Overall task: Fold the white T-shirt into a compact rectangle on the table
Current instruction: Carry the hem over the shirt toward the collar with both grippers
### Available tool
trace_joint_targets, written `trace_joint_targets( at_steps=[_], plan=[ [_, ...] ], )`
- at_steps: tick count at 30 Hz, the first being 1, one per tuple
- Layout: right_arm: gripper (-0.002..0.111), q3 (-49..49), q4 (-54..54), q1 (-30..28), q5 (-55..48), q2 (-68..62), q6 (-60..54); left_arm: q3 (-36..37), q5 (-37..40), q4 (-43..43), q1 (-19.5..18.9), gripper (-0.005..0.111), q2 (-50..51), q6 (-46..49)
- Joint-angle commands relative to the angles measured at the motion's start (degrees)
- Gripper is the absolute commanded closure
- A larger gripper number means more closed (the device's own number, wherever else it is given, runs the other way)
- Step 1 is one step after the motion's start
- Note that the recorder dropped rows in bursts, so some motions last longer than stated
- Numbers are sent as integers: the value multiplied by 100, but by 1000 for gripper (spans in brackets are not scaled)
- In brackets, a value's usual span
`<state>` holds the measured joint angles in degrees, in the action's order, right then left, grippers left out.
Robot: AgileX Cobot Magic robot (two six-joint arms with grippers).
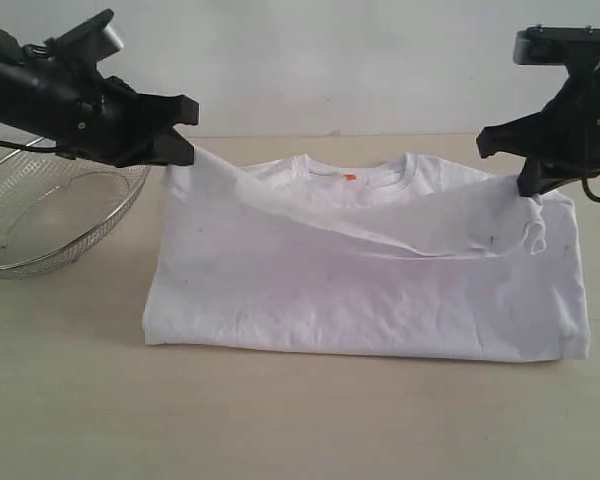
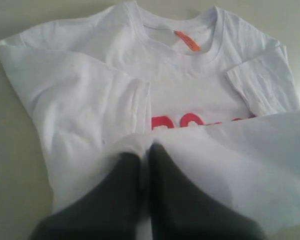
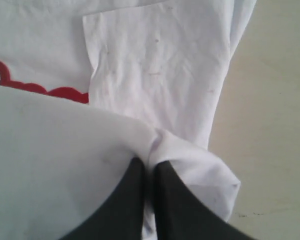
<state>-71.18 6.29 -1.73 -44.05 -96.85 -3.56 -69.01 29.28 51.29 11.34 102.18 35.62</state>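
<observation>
The white T-shirt (image 1: pixel 365 290) lies on the table (image 1: pixel 280 420) with its sleeves folded in and its collar and orange tag at the far side. Its lower half is lifted and doubled toward the collar, hanging as a sagging band between the two grippers. My left gripper (image 1: pixel 187 150) is shut on the cloth's left corner above the shirt's left shoulder. My right gripper (image 1: pixel 528 188) is shut on the right corner, where the cloth bunches. In the left wrist view the gripper (image 2: pixel 146 149) pinches the T-shirt (image 2: pixel 90 105), with part of the red band showing. The right wrist view shows the gripper (image 3: pixel 149 162) pinching the T-shirt (image 3: pixel 160 65).
A round wire-mesh basket (image 1: pixel 50 215) stands on the table at the left, right under the left arm. A pale wall rises behind the table's far edge. Bare beige tabletop (image 3: pixel 275 100) runs along the shirt's right side and in front of it.
</observation>
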Motion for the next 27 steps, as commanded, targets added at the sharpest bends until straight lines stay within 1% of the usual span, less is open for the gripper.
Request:
trace_joint_targets(
  at_steps=[1,8,10,11,13,14,16,17,18,19,21,22,23,25,26,27],
  plan=[
    [109,-42,66,-52,134,-54,-112,-38,-158,37,-26,102,157,81],
    [108,-42,154,-52,505,-567,-112,-38,-371,37,-26,102,386,240],
    [106,-42,154,-52,620,-719,-126,-38,-408,37,-26,102,448,279],
    [103,-42,171,-52,629,-798,-155,-38,-408,37,-26,102,503,279],
    [91,-42,208,-52,671,-933,-288,-38,-420,37,-26,102,551,279],
    [81,-42,208,-52,680,-1002,-351,-38,-397,37,-26,102,578,323],
    [54,-42,208,-52,701,-1087,-376,-38,-407,37,-26,95,578,500],
    [40,-42,208,-52,747,-1131,-377,-38,-407,37,-26,87,578,623],
    [32,-42,197,-52,812,-1150,-367,-51,-419,37,-26,80,578,663],
    [31,-42,197,-52,846,-1161,-324,-94,-419,37,-26,70,578,674],
    [35,-42,186,-52,883,-1161,-279,-144,-406,33,-26,44,578,672],
    [41,-42,152,-52,885,-1161,-249,-243,-332,33,-26,25,578,644],
    [43,-42,98,-52,885,-1161,-225,-283,-274,33,-26,24,578,644],
    [44,-42,-153,-56,869,-1149,23,-450,97,33,-26,31,541,644],
    [44,-42,-311,-56,860,-1066,153,-595,366,-45,-26,46,474,644],
    [44,-42,-373,-56,860,-1010,196,-674,520,-152,-26,52,443,644]
  ],
)
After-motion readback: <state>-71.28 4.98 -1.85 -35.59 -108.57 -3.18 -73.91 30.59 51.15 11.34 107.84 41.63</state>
